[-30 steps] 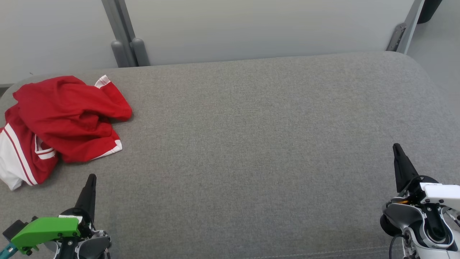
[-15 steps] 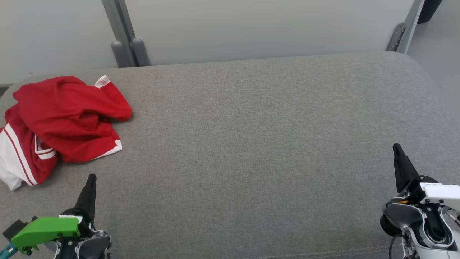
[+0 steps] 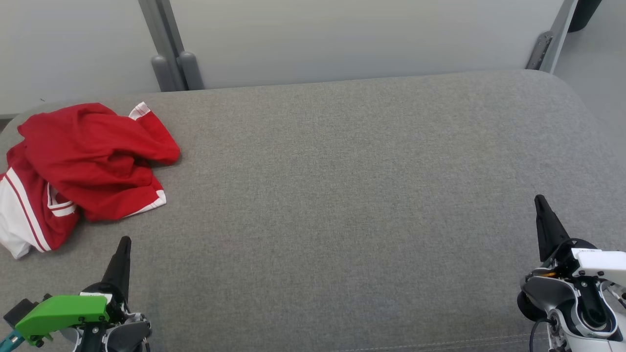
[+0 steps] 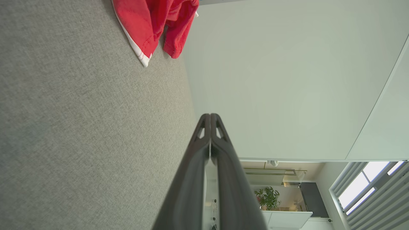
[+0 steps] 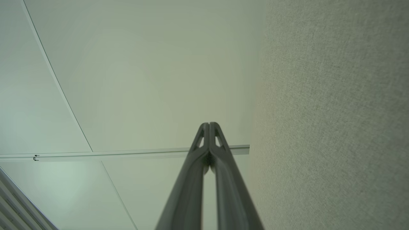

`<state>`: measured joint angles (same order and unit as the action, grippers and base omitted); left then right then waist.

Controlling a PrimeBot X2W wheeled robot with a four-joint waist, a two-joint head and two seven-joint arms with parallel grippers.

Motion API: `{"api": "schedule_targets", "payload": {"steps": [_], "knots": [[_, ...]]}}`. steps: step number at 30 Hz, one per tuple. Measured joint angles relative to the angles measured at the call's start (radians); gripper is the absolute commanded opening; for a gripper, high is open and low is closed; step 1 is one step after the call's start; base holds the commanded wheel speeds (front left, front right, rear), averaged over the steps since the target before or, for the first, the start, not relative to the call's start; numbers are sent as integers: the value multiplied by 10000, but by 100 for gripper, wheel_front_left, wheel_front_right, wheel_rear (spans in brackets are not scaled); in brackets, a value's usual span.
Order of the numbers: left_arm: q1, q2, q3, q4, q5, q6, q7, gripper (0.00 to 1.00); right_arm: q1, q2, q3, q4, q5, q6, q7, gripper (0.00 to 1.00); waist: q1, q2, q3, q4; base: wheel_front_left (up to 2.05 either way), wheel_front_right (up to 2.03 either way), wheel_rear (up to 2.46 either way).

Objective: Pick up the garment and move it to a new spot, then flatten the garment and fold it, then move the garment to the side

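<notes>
While both arms are held low at the near edge of the cushion [image 3: 342, 195], the left end effector [image 3: 124, 242] is seen fully closed, its two dark fingers pressed together into one point, and nothing is gripped between them. In the left wrist view the fingers [image 4: 195, 166] are shown meeting at their tips above bare grey fabric. The right end effector [image 3: 538, 199] is likewise closed and empty; in the right wrist view its fingertips are seen touching, with the cushion to one side and a pale wall [image 5: 143, 64] behind.

The garment [image 3: 93, 156] is found ahead of the left end effector and somewhat to its left, near it but not touching it. It is red with white trim and is crumpled into a loose heap, unfolded, with a white panel showing at the edge nearest the robot. One trimmed hem is turned toward the left end effector, and that hem is caught at the top of the left wrist view. From the right end effector the garment is well apart, far off to its left across the open cushion.

A green part [image 3: 61, 313] is carried on the left wrist and a white housing [image 3: 599, 261] on the right wrist. A grey post [image 3: 168, 58] is seen beyond the left end effector, just behind the garment.
</notes>
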<state>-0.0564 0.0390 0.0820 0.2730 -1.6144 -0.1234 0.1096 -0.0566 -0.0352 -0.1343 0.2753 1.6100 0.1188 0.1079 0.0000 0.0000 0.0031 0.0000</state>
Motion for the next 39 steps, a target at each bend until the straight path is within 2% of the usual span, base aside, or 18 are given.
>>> {"api": "schedule_targets", "payload": {"steps": [39], "knots": [[0, 0, 0, 0, 0, 0, 0, 0, 0, 0, 0, 0, -2, 0, 0, 0, 0, 0, 0, 0, 0, 0, 0]]}}
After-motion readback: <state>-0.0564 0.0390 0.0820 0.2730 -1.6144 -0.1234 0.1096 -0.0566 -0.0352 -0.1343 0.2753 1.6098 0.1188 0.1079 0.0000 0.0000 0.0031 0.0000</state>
